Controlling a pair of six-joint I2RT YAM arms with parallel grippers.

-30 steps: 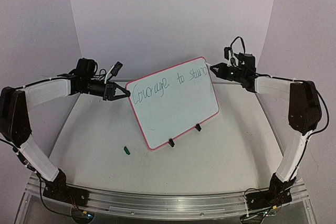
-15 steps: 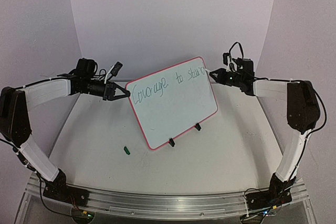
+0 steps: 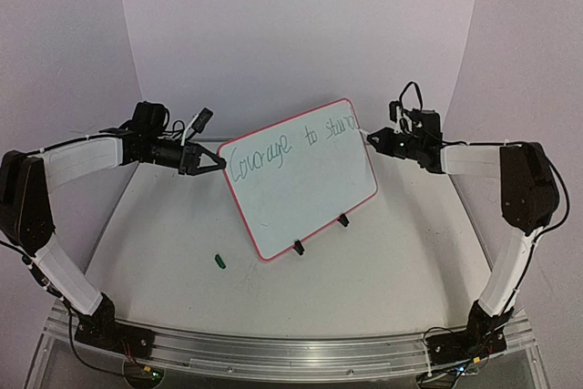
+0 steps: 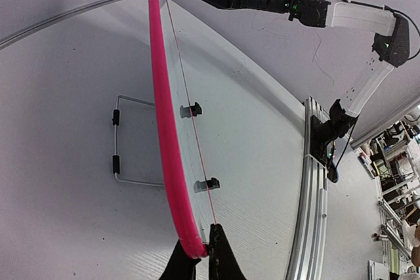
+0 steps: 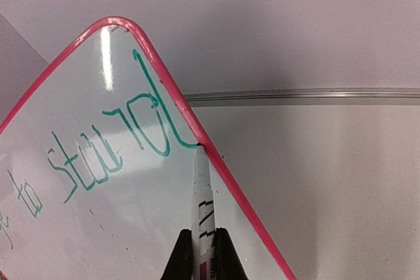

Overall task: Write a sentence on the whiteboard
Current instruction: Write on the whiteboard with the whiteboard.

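My left claw (image 3: 214,161) is pinching the whiteboard (image 3: 301,193) by its left edge as it's standing tilted on the table (image 3: 173,252). My right claw (image 5: 202,244) is squeezing a marker (image 5: 203,195), its tip meeting the pink frame just past "stand" in the sentence (image 3: 291,143).

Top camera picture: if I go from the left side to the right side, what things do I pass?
The left gripper → whiteboard → right gripper with its marker. I skipped the small green thing on the table: it lines up with the left gripper.
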